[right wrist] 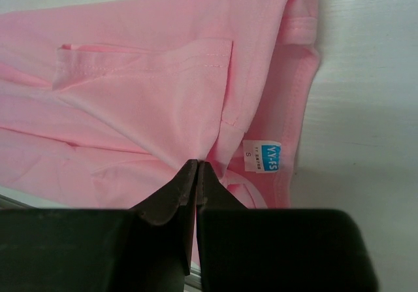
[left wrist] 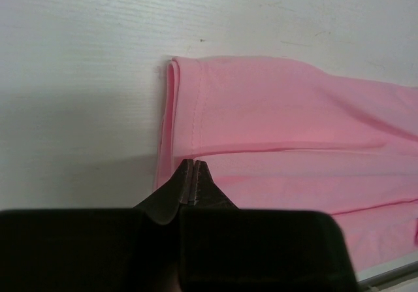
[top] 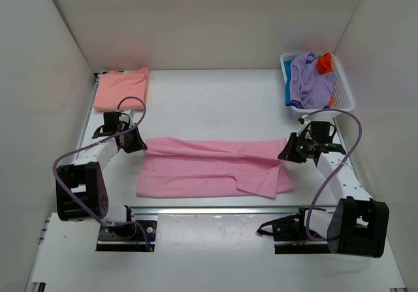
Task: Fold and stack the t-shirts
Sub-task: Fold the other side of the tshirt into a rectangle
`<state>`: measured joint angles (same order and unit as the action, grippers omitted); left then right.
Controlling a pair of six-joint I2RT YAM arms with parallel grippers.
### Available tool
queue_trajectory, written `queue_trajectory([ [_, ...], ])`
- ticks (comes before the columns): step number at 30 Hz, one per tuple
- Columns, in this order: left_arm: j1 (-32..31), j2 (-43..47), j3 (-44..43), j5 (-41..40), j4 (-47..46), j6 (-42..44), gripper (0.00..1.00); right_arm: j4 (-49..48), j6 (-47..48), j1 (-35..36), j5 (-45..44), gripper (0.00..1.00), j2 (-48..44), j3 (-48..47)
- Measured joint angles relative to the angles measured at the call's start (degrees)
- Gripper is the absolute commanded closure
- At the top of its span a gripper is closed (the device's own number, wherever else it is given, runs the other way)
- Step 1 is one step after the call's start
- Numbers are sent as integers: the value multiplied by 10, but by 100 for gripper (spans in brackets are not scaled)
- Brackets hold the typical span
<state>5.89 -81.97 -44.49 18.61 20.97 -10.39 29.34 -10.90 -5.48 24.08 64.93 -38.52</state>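
Spread flat on the table (top: 215, 102), stretched from one claw to the other: the light pink t-shirt (top: 209, 171). Lies with its long axis crosswise, left end at the left gripper (top: 138, 146), right end at the right gripper (top: 286, 153). No nearer arm here, then: one end apiece. Runs from each claw inward toward the other, and back toward the arm bases. Looks already doubled along the far long edge, going by the fold line between the two claws.

Beyond the left gripper, farther out and a little to its left: the salmon-peach t-shirt (top: 121, 88), folded, well apart from the pink one. Beyond the right gripper, farther out and a little to its right: the white basket (top: 344, 91), holding the lavender t-shirt (top: 310, 76), the orange t-shirt (top: 324, 63) and the blue t-shirt (top: 288, 91) in a bundle.

Left gripper: closed, tips pressed together over the shirt's hemmed end; impossible to say whether nipping cloth or only resting on it. Right gripper: closed as well, with pink creases drawn into the tips, so probably pinching the shirt near the collar, the size label (right wrist: 264, 157) just up and right of the tips.

Judged next: finish the lengthwise fold, then bring the ends together along that long axis, both claws working in step.
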Motion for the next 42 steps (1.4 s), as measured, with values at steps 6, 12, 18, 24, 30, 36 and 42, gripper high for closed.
queue_trajectory([
  [6,-2,37,10,1,13,-2,97,5,7,-20,3,100,-10,0],
  [12,-8,81,38,0,14,-2,92,19,11,-21,2,100,-15,0],
  [18,-9,97,49,-4,16,-2,78,28,10,-14,-2,100,-31,14],
  [24,-8,112,67,-11,12,-13,44,62,0,44,-28,100,-40,16],
  [30,-8,123,61,-21,13,-27,40,113,-25,44,-34,84,-52,-3],
  [36,-53,91,-12,-20,24,-25,46,146,-42,20,-62,36,-82,-8],
  [42,-160,36,-13,-17,11,-30,52,134,-74,97,-71,100,-64,-14],
])
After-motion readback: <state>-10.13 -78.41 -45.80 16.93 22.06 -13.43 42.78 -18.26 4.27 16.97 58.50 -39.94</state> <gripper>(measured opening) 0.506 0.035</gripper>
